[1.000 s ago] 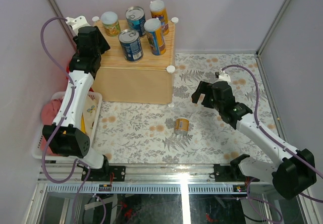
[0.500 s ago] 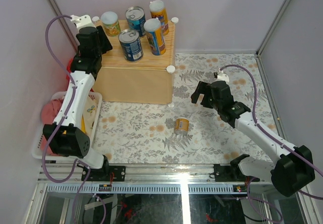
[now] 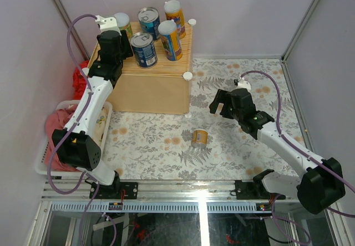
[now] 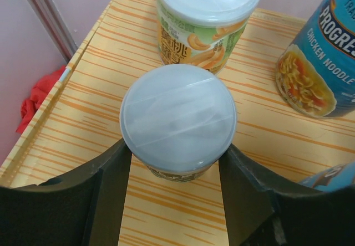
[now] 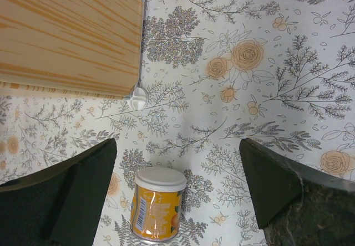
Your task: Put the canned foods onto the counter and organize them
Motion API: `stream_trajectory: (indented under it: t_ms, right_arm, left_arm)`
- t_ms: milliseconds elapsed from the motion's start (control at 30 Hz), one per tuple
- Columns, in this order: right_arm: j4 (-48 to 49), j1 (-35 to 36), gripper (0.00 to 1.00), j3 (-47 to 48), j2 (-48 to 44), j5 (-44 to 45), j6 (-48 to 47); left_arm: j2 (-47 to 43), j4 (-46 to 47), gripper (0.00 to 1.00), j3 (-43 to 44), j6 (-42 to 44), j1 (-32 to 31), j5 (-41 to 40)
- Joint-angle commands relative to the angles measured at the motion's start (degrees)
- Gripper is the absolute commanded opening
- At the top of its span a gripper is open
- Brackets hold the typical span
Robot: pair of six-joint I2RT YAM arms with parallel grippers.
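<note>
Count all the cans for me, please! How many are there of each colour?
Tall orange-and-blue cans: 2
Wide blue cans: 2
Short green can: 1
Short orange can: 1
White-lidded can, label hidden, in the left claw: 1
Total: 7

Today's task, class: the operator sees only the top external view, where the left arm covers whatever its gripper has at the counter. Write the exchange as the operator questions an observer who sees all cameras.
Operator: Has the left gripper got a can? The arm hides it from me.
Observer: Yes. In the left wrist view the left gripper is shut on a short can with a pale plastic lid, over the counter and its striped top.
Operator: The labels nearby are too small for me. What does one say?
Observer: The blue can at that view's right edge reads chicken noodle.
</note>
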Motion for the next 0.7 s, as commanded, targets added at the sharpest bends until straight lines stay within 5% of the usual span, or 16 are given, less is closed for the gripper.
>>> stream_trajectory:
  t_ms: [0, 367, 667]
  right_arm:
    - [2.7, -0.2, 1.0, 1.5, -1.0, -0.7, -1.0]
    - [2.9, -0.3, 1.0, 1.7, -0.6, -1.3, -0.7]
    - [2.5, -0.3, 1.0, 2.0, -0.7, -1.8, -0.6]
  left_arm:
    - [-0.5, 7.9, 0.33, 0.1, 0.8, 0.3, -4.0]
    - [0.3, 6.8, 0.54, 1.8, 1.0, 0.4, -6.1]
    - [-0.3, 6.9, 0.84, 1.4, -0.4, 0.3, -7.5]
